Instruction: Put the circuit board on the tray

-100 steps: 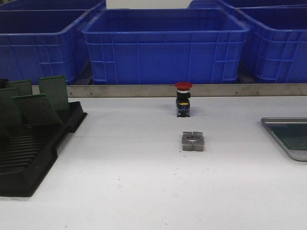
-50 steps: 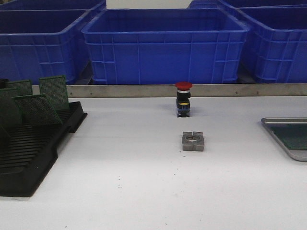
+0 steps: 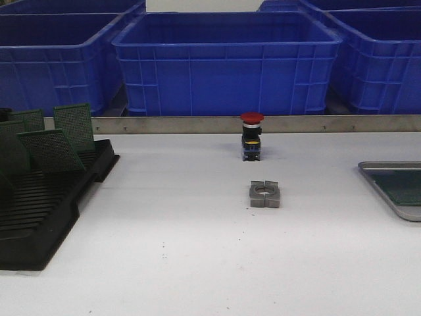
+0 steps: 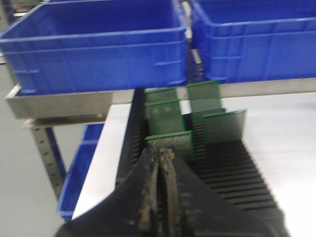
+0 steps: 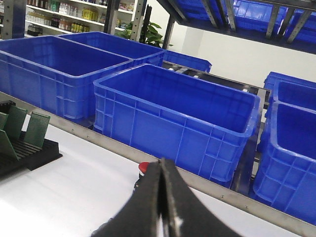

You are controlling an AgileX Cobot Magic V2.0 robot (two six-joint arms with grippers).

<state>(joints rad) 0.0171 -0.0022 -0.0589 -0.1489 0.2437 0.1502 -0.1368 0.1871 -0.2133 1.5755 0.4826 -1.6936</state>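
Observation:
Several green circuit boards [image 3: 51,149] stand in a black slotted rack [image 3: 39,210] at the table's left; they also show in the left wrist view [image 4: 170,140]. A grey metal tray [image 3: 388,187] lies at the right edge with a green board [image 3: 404,186] flat in it. My left gripper [image 4: 159,153] is shut and empty, above the rack's near end in front of the nearest board. My right gripper [image 5: 161,165] is shut and empty, held above the table. Neither gripper shows in the front view.
A red-capped push button [image 3: 251,135] stands mid-table at the back, and a grey metal block with a round hole [image 3: 264,194] lies in front of it. Blue plastic bins [image 3: 227,62] line a steel rail behind the table. The table's left edge [image 4: 106,148] runs beside the rack.

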